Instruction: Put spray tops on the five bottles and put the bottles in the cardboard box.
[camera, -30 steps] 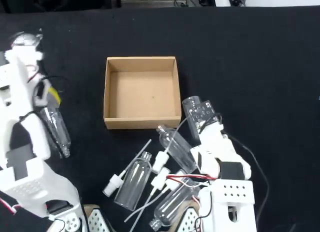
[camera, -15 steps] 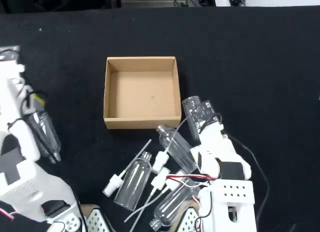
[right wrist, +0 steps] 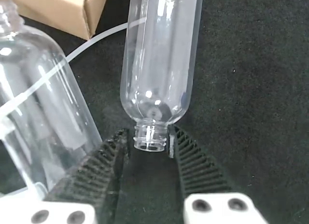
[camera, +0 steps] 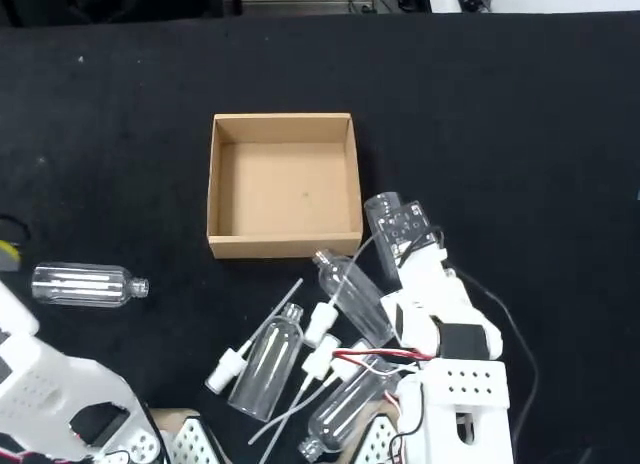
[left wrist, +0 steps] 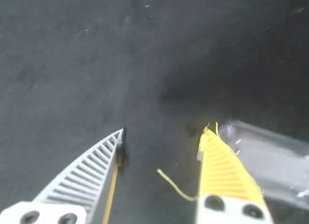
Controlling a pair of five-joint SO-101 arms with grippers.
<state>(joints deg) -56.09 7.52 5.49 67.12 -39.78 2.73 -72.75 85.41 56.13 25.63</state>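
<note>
Between right gripper point(right wrist: 150, 144) fingers, pinched: a capless bottle point(right wrist: 161, 55) neck. Beside spread left gripper point(left wrist: 163, 134): another bottle point(left wrist: 270, 159), seemingly capless. Box point(camera: 285, 246) empty.

We see even overhead light on the black cloth worktop point(camera: 520, 104). Bright white glints streak the clear plastic bottle point(right wrist: 161, 55) in the right wrist view. The left wrist view is dim, with a soft shadow pooled on the cloth.

1. The black cloth-covered bench point(camera: 520, 114) looks matt and slightly fuzzy.
2. The square brown cardboard box point(camera: 284, 246) is plain matt paperboard.
3. The clear plastic bottle point(right wrist: 161, 64) is smooth and super glossy.
4. Ribbed plastic on both: the left gripper point(left wrist: 163, 136) is yellow and grey, the right gripper point(right wrist: 148, 137) matt black.
</note>
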